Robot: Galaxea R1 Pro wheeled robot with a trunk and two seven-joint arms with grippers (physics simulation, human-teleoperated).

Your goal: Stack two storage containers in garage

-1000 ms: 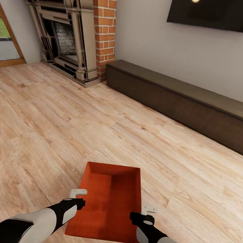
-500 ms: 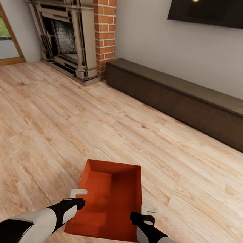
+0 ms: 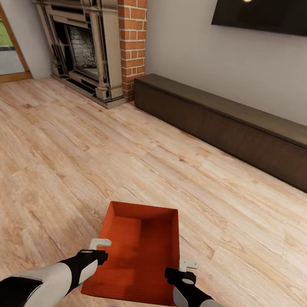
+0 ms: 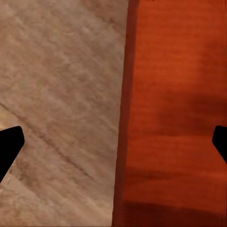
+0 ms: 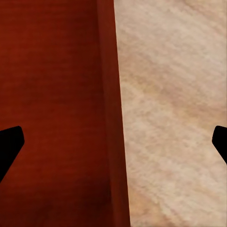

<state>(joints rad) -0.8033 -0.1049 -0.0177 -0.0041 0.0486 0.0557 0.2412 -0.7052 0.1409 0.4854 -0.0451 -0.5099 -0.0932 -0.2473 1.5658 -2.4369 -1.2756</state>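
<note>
One red-orange open-top storage container (image 3: 136, 252) sits on the living room's light wood floor (image 3: 75, 163), just in front of me. My left gripper (image 3: 99, 248) is at its left wall and my right gripper (image 3: 187, 269) at its right wall. In the left wrist view the left gripper (image 4: 113, 144) is open, its dark fingertips (image 4: 9, 149) far apart on either side of the container (image 4: 175, 118) wall. In the right wrist view the right gripper (image 5: 113, 142) is open too, straddling the other wall of the container (image 5: 52, 94). Nothing is gripped.
A stone fireplace (image 3: 85, 44) with a red brick column (image 3: 132, 31) stands at the back left. A long low dark cabinet (image 3: 233, 129) runs along the far wall under a wall television (image 3: 276, 15). A wood-framed glass door (image 3: 5, 53) is at the far left.
The whole view has shifted slightly, so the camera moved a little. Both grippers keep their places over the container's side walls, still open.
</note>
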